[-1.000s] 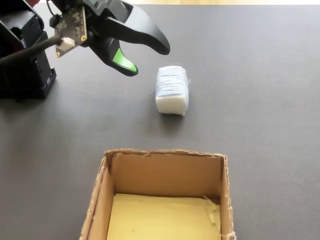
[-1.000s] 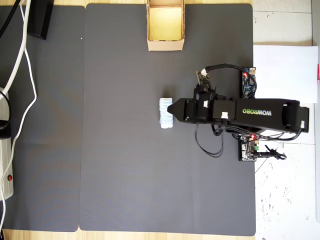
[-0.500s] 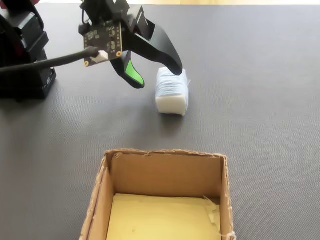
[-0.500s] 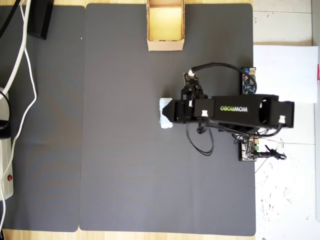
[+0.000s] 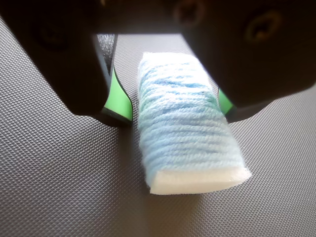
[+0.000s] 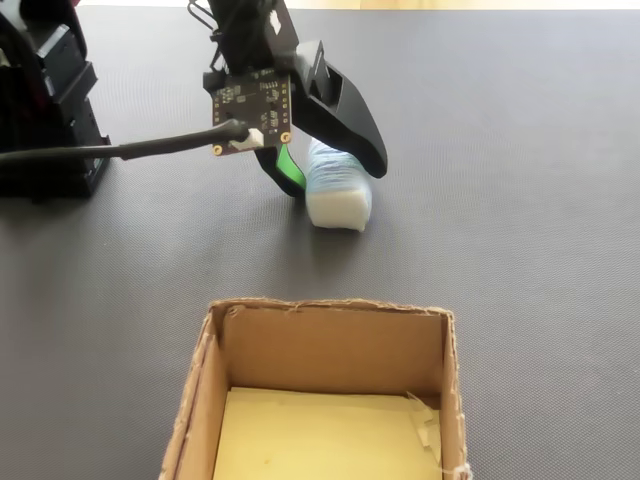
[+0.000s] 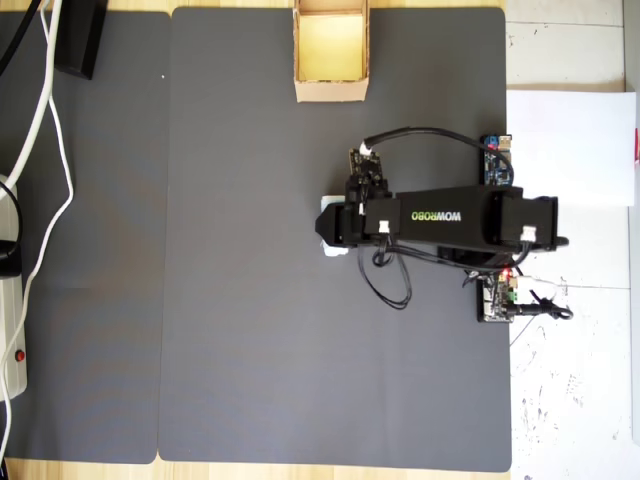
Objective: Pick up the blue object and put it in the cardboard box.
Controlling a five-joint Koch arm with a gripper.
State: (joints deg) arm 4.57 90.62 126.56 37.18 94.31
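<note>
Blue object (image 5: 185, 128) lies between spread-apart fingers (image 5: 117, 101) — arm (image 7: 470, 216) reads "WOWROBO".

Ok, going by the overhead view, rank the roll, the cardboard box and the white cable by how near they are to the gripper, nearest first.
1. The roll: right at the gripper, mostly hidden beneath it, mid-mat.
2. The cardboard box: at the mat's top edge, straight up from the gripper.
3. The white cable: far off along the left edge of the view.

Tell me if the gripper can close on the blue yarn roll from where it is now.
Probably yes: the gripper is open, its jaws straddling the blue yarn roll lying on the mat, nothing between them.
</note>
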